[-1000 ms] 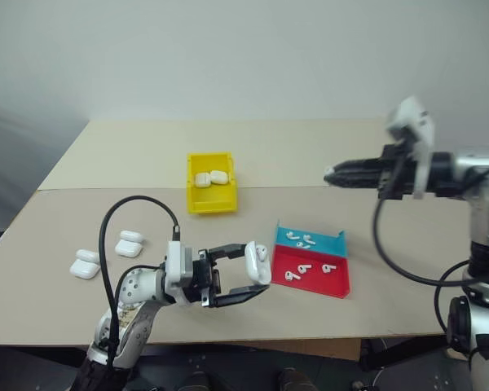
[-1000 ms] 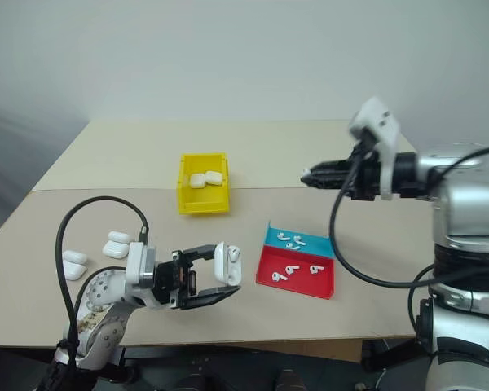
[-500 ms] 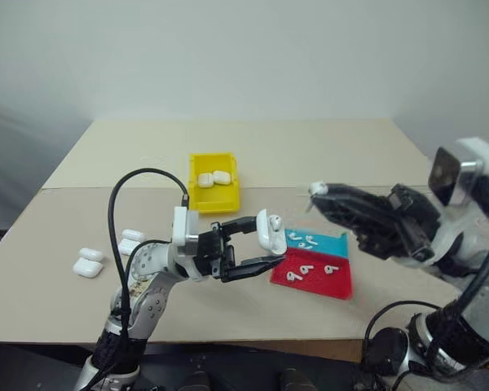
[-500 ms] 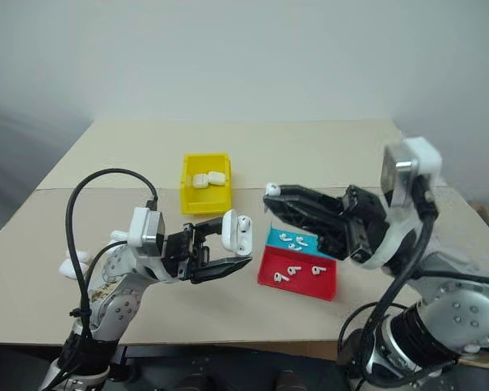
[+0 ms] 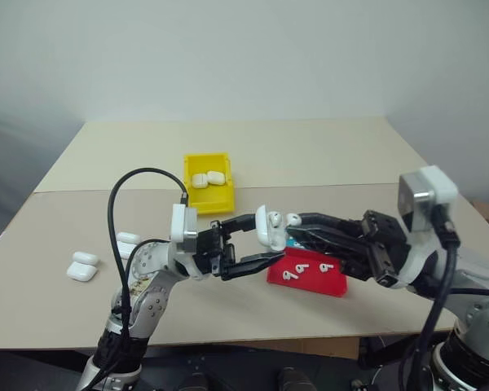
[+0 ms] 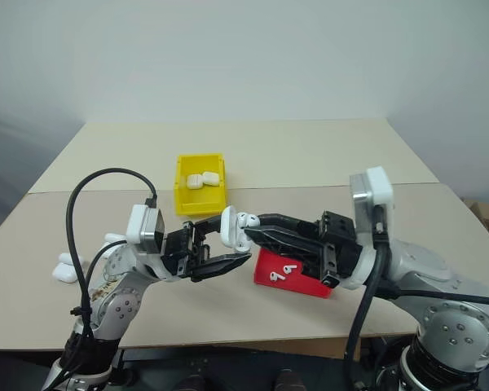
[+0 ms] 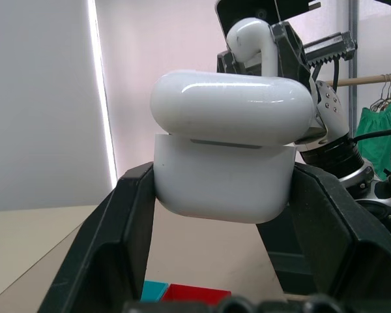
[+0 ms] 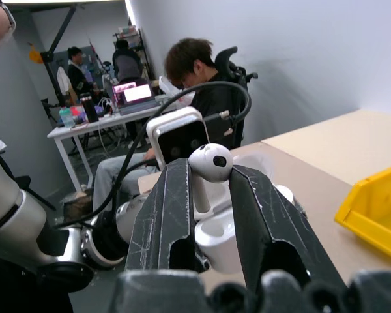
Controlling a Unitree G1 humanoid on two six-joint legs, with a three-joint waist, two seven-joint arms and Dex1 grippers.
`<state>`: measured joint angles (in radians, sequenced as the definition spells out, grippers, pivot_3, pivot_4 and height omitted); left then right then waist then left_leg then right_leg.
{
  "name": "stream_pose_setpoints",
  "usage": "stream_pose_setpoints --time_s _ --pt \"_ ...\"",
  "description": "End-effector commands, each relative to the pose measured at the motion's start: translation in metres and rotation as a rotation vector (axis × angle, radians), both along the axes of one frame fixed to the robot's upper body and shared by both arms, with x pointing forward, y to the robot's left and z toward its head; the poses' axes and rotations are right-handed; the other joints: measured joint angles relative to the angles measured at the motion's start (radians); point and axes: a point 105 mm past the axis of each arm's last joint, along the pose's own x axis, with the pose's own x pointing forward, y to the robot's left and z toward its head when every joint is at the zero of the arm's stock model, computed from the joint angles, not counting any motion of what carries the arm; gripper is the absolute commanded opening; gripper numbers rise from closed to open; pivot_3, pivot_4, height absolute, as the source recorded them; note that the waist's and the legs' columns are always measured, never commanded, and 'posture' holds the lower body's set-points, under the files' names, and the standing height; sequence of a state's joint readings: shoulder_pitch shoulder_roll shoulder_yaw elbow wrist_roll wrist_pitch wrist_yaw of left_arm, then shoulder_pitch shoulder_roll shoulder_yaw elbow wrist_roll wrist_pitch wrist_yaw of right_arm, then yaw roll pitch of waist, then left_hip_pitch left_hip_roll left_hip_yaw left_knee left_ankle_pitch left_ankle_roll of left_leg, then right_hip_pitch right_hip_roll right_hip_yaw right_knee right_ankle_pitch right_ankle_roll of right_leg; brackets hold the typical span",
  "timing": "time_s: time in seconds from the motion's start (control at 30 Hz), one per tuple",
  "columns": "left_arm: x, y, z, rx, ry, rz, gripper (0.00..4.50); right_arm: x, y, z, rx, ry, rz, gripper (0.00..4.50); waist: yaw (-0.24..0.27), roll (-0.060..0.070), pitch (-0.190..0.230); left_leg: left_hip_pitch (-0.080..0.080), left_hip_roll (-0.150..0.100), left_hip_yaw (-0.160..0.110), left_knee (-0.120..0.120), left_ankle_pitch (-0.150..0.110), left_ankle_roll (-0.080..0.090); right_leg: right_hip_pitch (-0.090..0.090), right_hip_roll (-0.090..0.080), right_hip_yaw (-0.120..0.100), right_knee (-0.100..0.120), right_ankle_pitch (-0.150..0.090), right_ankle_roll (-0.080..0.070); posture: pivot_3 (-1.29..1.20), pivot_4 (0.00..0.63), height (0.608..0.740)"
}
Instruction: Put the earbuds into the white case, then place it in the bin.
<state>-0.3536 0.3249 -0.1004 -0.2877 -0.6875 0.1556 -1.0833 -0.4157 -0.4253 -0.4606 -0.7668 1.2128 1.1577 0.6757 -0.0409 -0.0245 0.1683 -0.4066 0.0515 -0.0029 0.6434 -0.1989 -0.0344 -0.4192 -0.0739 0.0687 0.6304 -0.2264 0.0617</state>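
My left end effector (image 5: 257, 244) clamps its two black fingers on the glossy white case (image 5: 266, 228), a rounded box with its hinged lid flipped up, held above the beige desk (image 5: 326, 159). My right end effector (image 5: 297, 226) meets it just beside the lid, pinching one tiny glossy earbud (image 8: 210, 163) by its rounded head right over the case's open top. Below both end effectors lies a flat red-and-blue tray (image 5: 314, 277) with three loose earbuds (image 5: 303, 270) visible. Beyond my left end effector sits the bright yellow rectangular bin (image 5: 209, 181) holding two closed cases. Out past my left wrist, more white cases (image 5: 83, 266) rest on the desk.
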Motion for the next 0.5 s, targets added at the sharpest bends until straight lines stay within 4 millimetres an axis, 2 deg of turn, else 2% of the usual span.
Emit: stream_pose_setpoints --time_s 0.03,0.5 --pt "-0.0054 -0.0007 0.0094 -0.034 -0.032 -0.006 2.80 -0.0059 0.0032 0.0039 0.003 -0.066 0.003 0.66 -0.001 0.000 0.000 0.000 0.000 0.000 0.000 0.000 0.000 0.000 0.000 0.000 0.000 0.000 0.000 0.00 0.150 0.740" --pt "-0.0088 -0.0042 0.0077 -0.034 -0.026 -0.011 2.80 -0.0045 0.0070 0.0022 0.000 -0.094 0.002 0.66 0.000 0.000 0.000 0.000 0.000 0.000 0.000 0.000 0.000 0.000 0.000 0.000 -0.001 0.000 0.000 0.00 0.150 0.740"
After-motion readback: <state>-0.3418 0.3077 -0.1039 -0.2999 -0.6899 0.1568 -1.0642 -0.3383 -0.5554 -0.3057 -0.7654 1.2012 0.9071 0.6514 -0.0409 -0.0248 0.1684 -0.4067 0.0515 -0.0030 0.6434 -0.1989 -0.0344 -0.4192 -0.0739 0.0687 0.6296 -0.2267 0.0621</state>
